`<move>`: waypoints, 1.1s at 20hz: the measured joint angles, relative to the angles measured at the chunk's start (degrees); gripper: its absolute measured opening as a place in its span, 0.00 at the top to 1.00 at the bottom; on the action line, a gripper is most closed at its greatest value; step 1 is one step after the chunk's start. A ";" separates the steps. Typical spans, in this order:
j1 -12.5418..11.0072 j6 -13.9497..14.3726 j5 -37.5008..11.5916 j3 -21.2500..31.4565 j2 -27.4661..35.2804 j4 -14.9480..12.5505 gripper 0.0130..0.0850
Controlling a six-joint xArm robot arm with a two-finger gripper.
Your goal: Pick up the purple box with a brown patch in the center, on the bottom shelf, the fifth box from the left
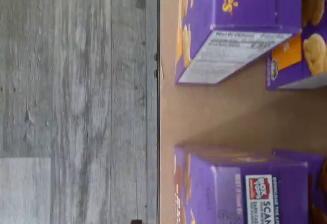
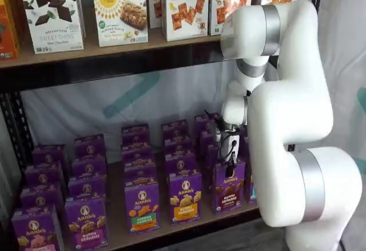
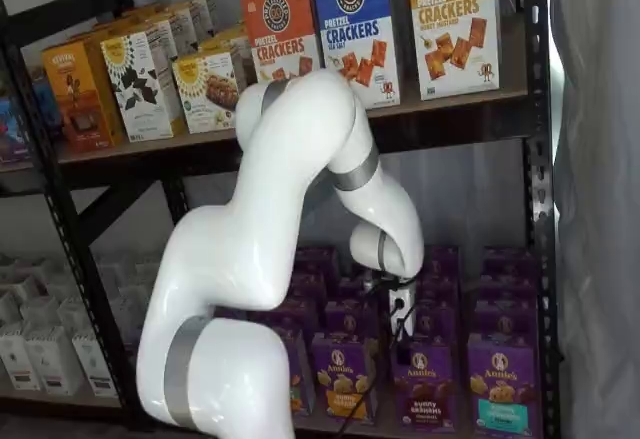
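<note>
The white arm [image 2: 286, 119] fills the right of the frame in a shelf view. Lower centre, the bottom shelf [image 2: 171, 228] carries the purple box [image 2: 230, 185], front row. Just above it, the gripper [image 2: 230, 158] hangs with its fingers spread wide, holding nothing.

The wrist view sits close over the front edge of the bottom shelf [image 1: 225, 117], turned on its side, taking in purple cartons and grey floor [image 1: 76, 101]. Both shelf views face the rack from the front, one from the left, one from the right, sharing the white arm [image 2: 286, 114], cracker boxes [image 3: 350, 19] and purple rows.
</note>
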 joint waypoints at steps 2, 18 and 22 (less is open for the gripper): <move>-0.03 1.86 0.33 -1.07 0.93 -2.07 0.00; 0.00 14.56 1.73 -5.35 5.44 -16.03 0.00; -0.03 15.56 1.24 -5.37 5.94 -17.14 0.00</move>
